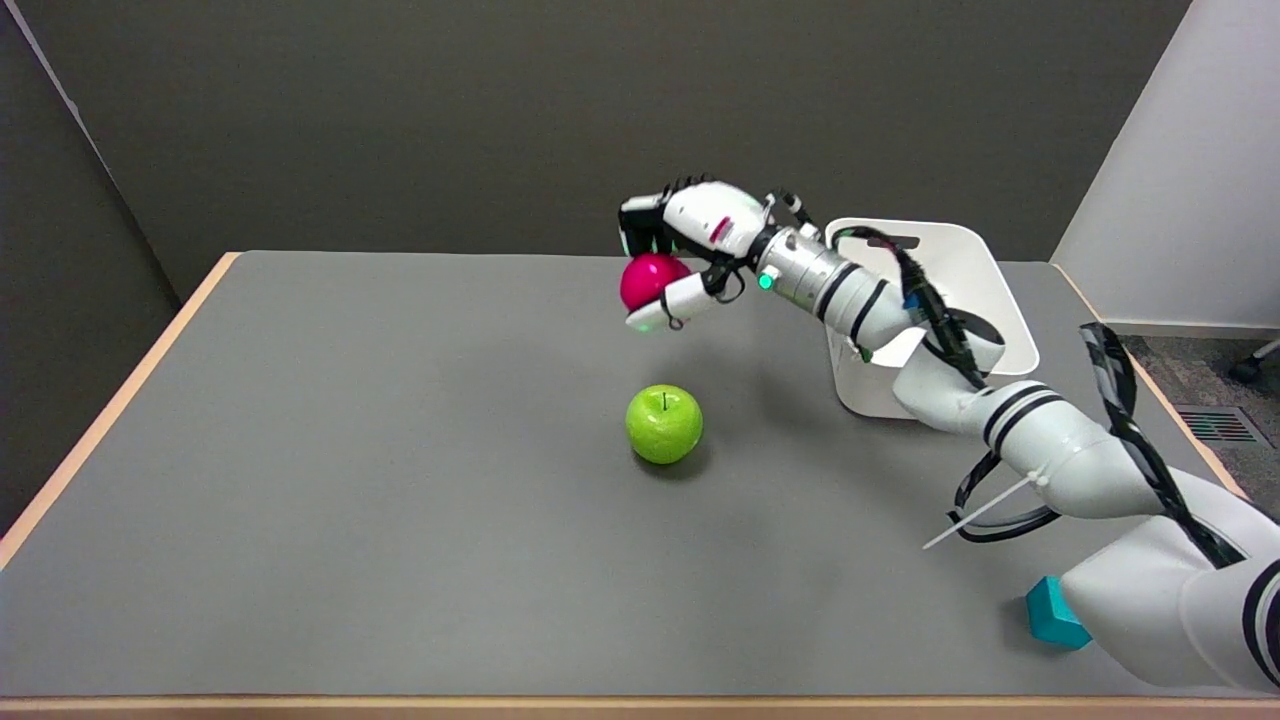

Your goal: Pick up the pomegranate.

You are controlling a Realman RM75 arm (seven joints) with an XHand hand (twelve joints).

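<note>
The pomegranate [650, 279], a smooth, glossy magenta ball, hangs in the air above the far middle of the desk [350, 500], clasped by the right robot hand [682, 250], whose black-and-white fingers curl over its top while the thumb props it from below. Judging from the gap beneath it, the pick looks essentially done (only holding it steady seems left). Below and nearer the camera a shiny green apple [664, 424] with a short stem sits on the matte grey desk top, well apart from the fruit. A white rounded-square bin [985, 275] stands behind the arm, and a teal block [1052, 612] lies at the near right.
</note>
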